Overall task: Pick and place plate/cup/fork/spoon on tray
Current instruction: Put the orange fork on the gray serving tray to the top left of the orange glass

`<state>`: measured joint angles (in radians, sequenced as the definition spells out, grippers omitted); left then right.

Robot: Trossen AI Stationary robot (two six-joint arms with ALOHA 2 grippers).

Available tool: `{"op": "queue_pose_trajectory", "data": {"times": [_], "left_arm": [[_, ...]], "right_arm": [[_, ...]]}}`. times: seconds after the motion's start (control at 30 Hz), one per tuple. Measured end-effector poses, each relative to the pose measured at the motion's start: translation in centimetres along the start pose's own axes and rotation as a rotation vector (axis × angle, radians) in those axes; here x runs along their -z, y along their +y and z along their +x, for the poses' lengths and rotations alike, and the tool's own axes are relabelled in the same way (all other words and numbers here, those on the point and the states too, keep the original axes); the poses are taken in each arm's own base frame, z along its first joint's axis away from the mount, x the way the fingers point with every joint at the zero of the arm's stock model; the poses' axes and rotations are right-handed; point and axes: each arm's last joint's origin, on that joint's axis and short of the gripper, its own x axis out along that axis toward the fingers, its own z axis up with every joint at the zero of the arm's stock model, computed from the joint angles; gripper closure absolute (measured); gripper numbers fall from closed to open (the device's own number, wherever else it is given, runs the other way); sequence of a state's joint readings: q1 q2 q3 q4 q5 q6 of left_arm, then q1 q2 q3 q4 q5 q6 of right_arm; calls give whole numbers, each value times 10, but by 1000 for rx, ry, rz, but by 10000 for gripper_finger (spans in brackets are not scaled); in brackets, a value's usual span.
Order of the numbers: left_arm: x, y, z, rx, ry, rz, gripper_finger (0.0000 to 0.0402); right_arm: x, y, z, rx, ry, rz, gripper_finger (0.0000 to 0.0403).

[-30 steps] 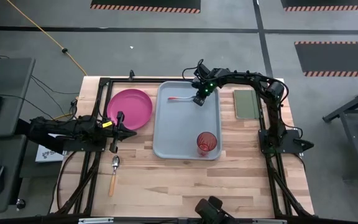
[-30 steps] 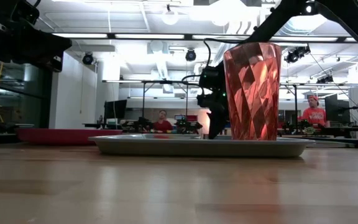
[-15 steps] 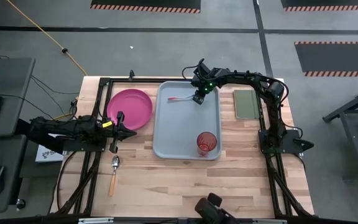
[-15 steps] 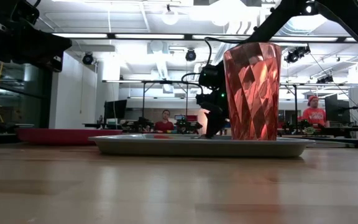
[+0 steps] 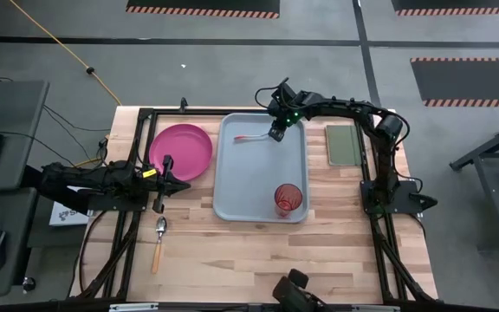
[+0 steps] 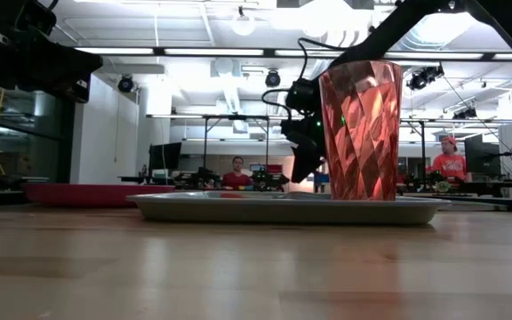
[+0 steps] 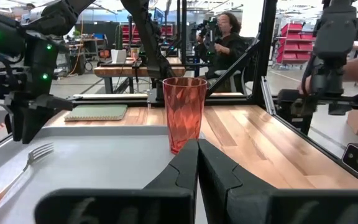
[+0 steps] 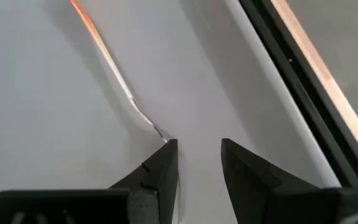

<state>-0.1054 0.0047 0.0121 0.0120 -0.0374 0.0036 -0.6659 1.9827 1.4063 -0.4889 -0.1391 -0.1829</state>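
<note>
Parted fingers (image 8: 166,163) above fork (image 8: 114,68)

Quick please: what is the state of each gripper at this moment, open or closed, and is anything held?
Left gripper: closed, holding nothing, beside the plate.
Right gripper: open, empty, above the fork lying in the tray.

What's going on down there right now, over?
Right claw open above fork on tray. Left claw shut beside plate. Nothing in the way.

The tray (image 5: 232,186) has wide free room in its middle; only the cup (image 5: 288,200) and the fork (image 5: 249,138) stand there.
</note>
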Motion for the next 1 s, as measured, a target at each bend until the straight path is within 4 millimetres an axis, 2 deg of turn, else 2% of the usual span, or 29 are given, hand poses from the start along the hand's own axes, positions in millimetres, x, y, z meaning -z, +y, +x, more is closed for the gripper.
{"op": "queue_pose_trajectory", "data": {"times": [0.17,0.27,0.37,0.53,1.0], "left_arm": [[0,0,0,0,0,0,401],[0,0,0,0,0,0,401],[0,0,0,0,0,0,401],[0,0,0,0,-1,0,401],[0,0,0,0,0,0,401]], "right_arm": [[-3,18,1,-164,-29,-98,300],[-5,32,2,-243,-46,-184,342],[-5,41,3,-226,-43,-258,392],[-1,35,12,-117,12,-260,400],[6,24,20,-32,72,-292,403]]}}
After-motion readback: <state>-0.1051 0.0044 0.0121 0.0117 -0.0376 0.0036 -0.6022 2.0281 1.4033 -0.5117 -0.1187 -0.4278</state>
